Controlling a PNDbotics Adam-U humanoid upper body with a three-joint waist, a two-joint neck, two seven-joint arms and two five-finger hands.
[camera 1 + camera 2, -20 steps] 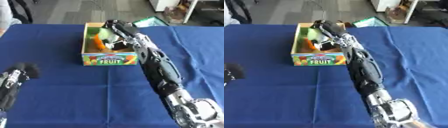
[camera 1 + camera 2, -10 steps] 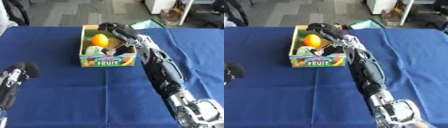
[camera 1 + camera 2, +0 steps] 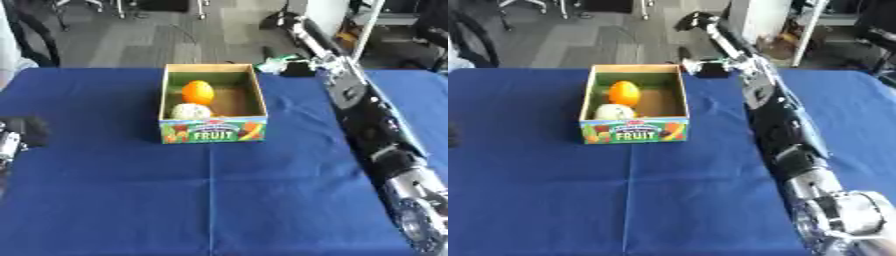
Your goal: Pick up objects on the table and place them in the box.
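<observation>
Since the earlier frames, the right arm had pulled up and away from the box, leaving the fruit inside uncovered.

From the left eye, the cardboard box [image 3: 213,131] sat on the blue tablecloth [image 3: 219,200] a little left of centre, its near wall printed with the word FRUIT. 2 items lay inside it: an orange [image 3: 198,92] toward the far left, and a pale, rounded fruit [image 3: 190,111] just near of it, against the near wall. The two looked to be touching. The right arm [image 3: 367,115] ran from the near right corner up along the right side of the box, well clear of it, to the far edge of the table. The right hand [image 3: 282,19] hung beyond the table over the floor; whether its fingers were straight or curled I could not tell. A greenish object [image 3: 273,66] lay at the far table edge just right of the box. The left hand [image 3: 24,131] showed at the left edge as a dark shape over the cloth, and its fingers could not be made out either.

From the right eye, the same box [image 3: 634,131] and its 2 fruits showed slightly further left. The right hand [image 3: 696,21] appeared dark and small at the far end of the arm, holding nothing that could be seen. The left hand was barely visible at the left border.
</observation>
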